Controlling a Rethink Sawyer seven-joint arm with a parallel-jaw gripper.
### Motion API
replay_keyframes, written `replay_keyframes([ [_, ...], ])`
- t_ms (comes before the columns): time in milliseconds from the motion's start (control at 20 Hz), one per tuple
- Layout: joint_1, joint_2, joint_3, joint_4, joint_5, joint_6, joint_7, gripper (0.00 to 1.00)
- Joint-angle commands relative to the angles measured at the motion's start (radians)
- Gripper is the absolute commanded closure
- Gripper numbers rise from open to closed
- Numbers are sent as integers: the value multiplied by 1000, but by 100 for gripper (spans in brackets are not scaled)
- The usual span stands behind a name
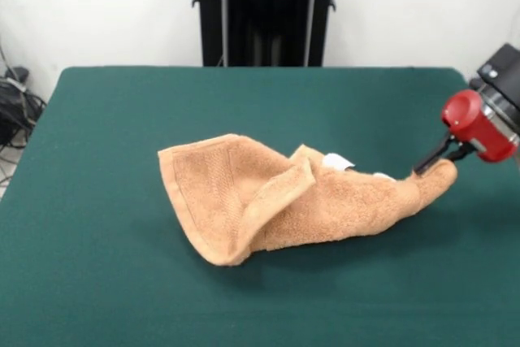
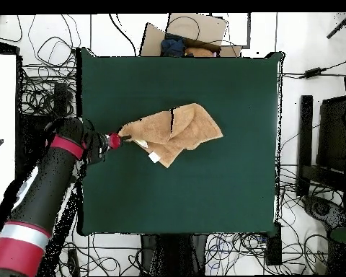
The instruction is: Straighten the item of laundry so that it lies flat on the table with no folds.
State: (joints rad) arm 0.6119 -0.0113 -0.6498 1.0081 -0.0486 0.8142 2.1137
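The towel (image 1: 301, 201) is pinched at 1 corner by the gripper (image 1: 432, 162), whose dark fingers close on the raised tip of cloth. That tip stands lifted off the table (image 1: 97, 266), and the fabric slopes down from it toward the middle of the worktop. In the front view the red and black wrist comes in from the right edge of the picture, over the table's right side; in the overhead view the gripper (image 2: 125, 139) sits near the worktop's left edge, with the 1 arm (image 2: 39, 202) reaching in from the lower left.

From the held corner outward, the towel (image 2: 177, 132) spreads across the centre of the table, well apart from all 4 edges. It does not lie flat: 1 large flap is folded over the body, and its woven border band curves along the turned edge. 2 small white tags show along the upper edge; any writing on them is too small to read. No other lettering or brand is legible.

Count: 1 towel, 2 tags, 1 gripper, 1 table.
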Motion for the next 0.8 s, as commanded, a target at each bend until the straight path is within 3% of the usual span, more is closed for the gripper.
replay_keyframes([
  [50,-4,51,31,-124,42,141,202,100],
  [800,1,103,18,-218,41,203,238,100],
])
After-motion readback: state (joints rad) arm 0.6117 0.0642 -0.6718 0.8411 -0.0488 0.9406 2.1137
